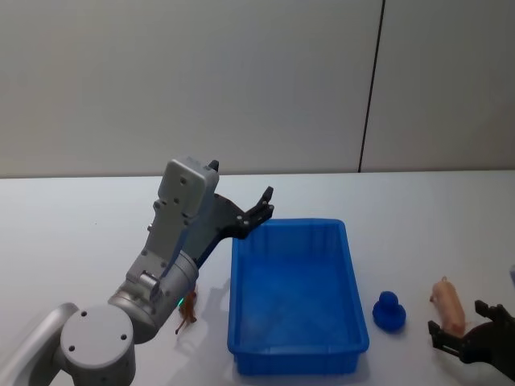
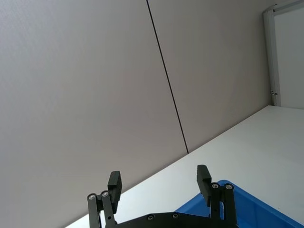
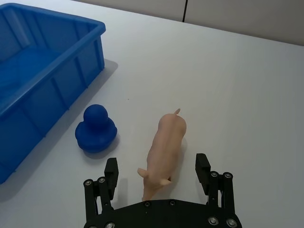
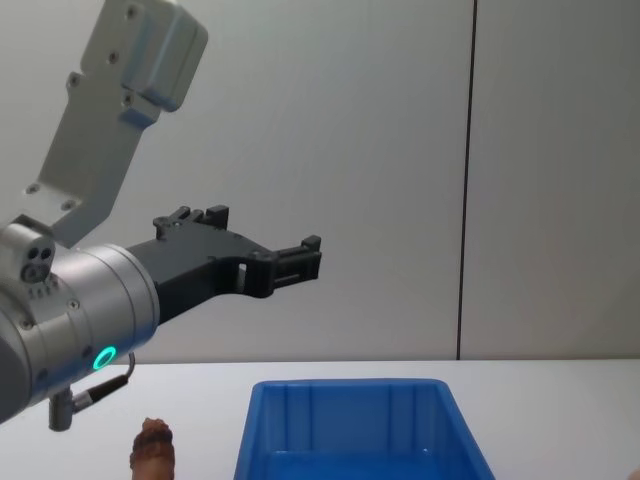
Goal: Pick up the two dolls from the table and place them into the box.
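Pink doll [image 3: 166,147]: pale, pig-shaped, lying on the bench [image 3: 247,95] right of the box [image 3: 28,95]. Its long axis runs straight out from the right hand [image 3: 156,164], which is spread, low and straddling the near end. Brown doll [image 1: 187,314] sits left of the box, beneath the left arm. Left hand [image 1: 261,211] spread, raised near the box's far left corner.
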{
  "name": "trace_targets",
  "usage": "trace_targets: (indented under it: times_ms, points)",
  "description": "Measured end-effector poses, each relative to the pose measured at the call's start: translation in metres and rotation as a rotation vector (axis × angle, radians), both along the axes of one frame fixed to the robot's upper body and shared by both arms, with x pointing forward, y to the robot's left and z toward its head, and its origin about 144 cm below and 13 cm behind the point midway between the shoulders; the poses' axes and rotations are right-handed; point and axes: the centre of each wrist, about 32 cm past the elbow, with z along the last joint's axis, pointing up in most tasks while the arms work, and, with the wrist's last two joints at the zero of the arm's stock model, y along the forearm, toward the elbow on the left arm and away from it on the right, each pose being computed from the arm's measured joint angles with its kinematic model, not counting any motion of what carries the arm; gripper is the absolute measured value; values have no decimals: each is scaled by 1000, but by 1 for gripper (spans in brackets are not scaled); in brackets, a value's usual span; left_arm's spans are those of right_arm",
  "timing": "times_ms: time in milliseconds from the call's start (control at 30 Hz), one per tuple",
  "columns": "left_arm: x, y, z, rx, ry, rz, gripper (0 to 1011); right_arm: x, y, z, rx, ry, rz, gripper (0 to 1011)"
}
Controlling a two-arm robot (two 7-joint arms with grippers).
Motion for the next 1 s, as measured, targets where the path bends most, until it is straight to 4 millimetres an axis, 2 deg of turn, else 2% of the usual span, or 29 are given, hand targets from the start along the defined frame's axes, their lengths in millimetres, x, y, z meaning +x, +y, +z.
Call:
trace_targets:
  times_ms: [100,267,367,533,600,700,733,867,1000]
  points:
    - [0,0,0,0,0,0,1003,4,1,-1,-1,8,-2,1000]
    - [0,0,0,0,0,0,1003,10,3,-1,-2,16,-5,903]
    - [0,0,0,0,0,0,1003,14,4,-2,-3,23,-6,797]
    - [0,0,0,0,0,0,1003,19,5,-1,-4,36,-6,687]
    - [0,0,0,0,0,0,1003,21,5,-1,-5,46,-5,589]
    - [0,0,0,0,0,0,1003,22,5,-1,-4,51,-4,507]
    - [0,0,0,0,0,0,1003,23,6,-1,-4,54,-4,445]
    - [0,0,0,0,0,0,1003,25,6,1,-2,56,-3,379]
    - [0,0,0,0,0,0,1003,26,7,3,-1,48,-2,371]
